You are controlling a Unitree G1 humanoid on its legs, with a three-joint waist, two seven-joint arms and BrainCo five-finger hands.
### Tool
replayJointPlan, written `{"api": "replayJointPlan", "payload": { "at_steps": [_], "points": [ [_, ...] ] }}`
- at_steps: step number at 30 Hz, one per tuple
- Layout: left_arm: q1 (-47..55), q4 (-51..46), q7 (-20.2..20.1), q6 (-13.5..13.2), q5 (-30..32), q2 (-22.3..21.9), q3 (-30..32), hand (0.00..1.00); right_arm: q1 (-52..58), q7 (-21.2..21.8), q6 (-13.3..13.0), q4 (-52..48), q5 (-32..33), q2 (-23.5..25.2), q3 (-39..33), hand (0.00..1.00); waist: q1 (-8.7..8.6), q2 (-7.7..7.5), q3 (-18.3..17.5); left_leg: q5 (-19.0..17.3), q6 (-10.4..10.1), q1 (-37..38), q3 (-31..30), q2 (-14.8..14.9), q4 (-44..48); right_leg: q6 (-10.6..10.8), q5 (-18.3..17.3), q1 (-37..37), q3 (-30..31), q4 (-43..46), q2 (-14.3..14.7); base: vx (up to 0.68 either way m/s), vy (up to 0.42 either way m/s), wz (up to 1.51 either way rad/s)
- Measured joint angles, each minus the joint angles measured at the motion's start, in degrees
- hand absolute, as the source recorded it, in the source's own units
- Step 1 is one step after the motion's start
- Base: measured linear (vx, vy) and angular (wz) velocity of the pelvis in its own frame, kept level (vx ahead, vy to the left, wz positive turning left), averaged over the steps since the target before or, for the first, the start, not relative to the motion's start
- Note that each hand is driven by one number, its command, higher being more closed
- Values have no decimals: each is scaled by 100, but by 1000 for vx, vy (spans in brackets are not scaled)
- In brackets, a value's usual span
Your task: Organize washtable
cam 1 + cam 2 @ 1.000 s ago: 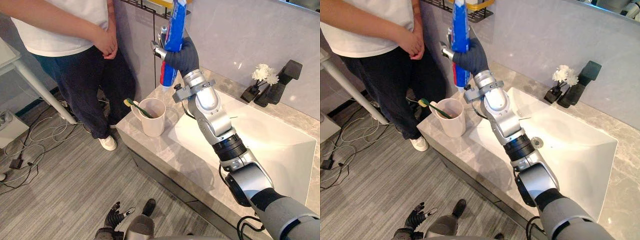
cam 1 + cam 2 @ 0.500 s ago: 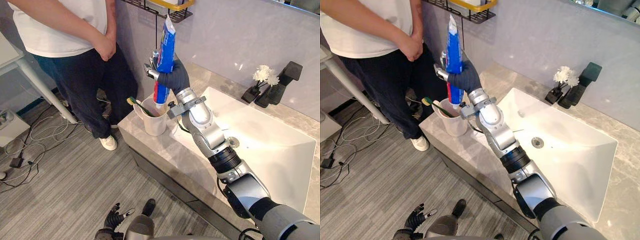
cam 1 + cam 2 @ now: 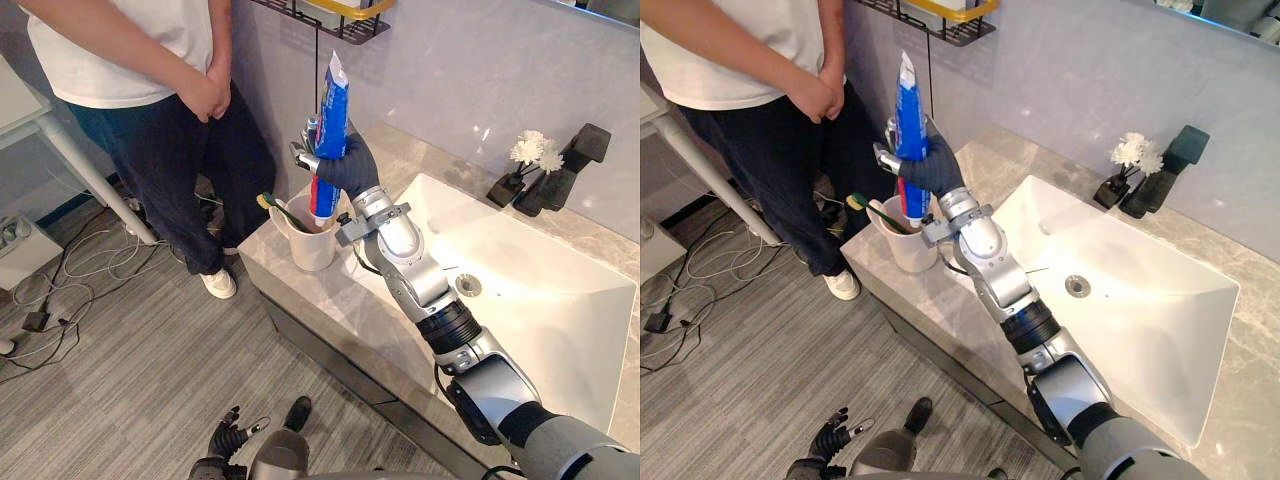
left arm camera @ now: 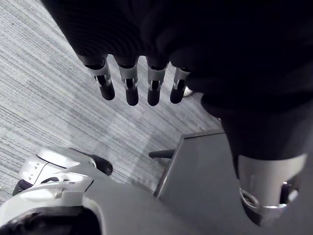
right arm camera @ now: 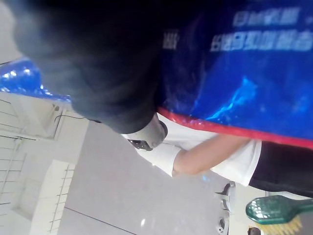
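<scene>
We were putting the toothpaste tube (image 3: 331,105) into the cup (image 3: 310,250). Our right hand (image 3: 348,166) had its fingers curled tight round the tube, which stood upright with its low end at the cup's mouth, beside the toothbrush (image 3: 274,207). The cup sat at the left end of the counter (image 3: 330,300). Next, we thought, the tube should go lower before the fingers let go. Our left hand (image 4: 129,85) hung open over the floor (image 4: 54,117).
</scene>
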Motion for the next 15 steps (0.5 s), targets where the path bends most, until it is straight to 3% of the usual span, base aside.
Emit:
{"api": "replayJointPlan", "payload": {
  "at_steps": [15],
  "points": [
    [-1, 53, -5, -4, -4, 5, 0, 0, 41, 3, 60, 248, -218, -65, 9, 100, 3, -7, -4, 17, -22, -46, 4, 25, 1, -28, -56, -100, 6, 130, -4, 0, 0, 0]
  ]
}}
